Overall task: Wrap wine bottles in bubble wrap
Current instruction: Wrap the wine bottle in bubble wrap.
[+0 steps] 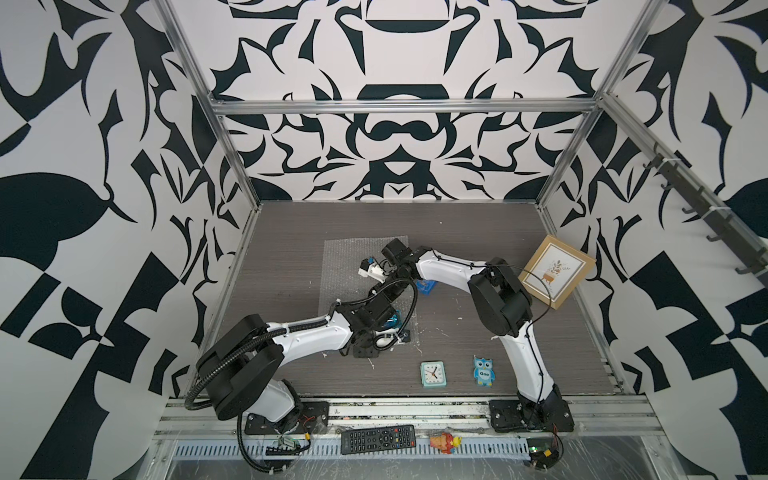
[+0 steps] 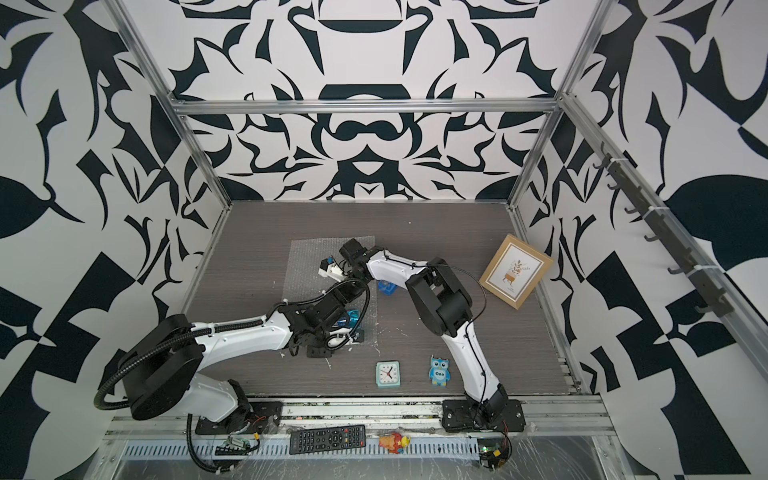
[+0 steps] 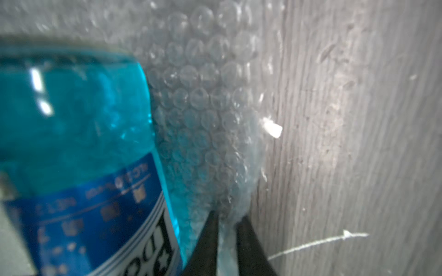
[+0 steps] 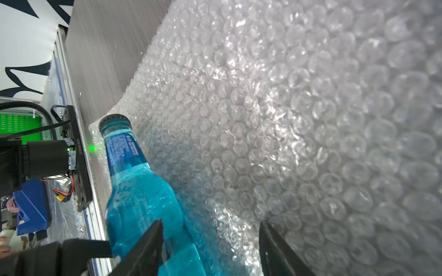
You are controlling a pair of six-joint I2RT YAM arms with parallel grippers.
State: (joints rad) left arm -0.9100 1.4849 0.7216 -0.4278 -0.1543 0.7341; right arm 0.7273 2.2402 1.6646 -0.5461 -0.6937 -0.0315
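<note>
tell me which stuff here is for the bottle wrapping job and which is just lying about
For the job: bottle, bubble wrap, left gripper pinching the wrap's edge, right gripper open by the bottle.
Just lying about: picture frame, clock, owl toy, remote control.

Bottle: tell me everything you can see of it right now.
The bottle is small, clear glass full of bright blue liquid, with a narrow neck, a crimped cap and blue labels on neck and body. It lies on its side on the wrap, not yet wrapped, cap toward the left side of the table. In both top views the left arm hides most of it. The left gripper pinches the wrap's edge beside it; whether the open right gripper touches it is unclear.
</note>
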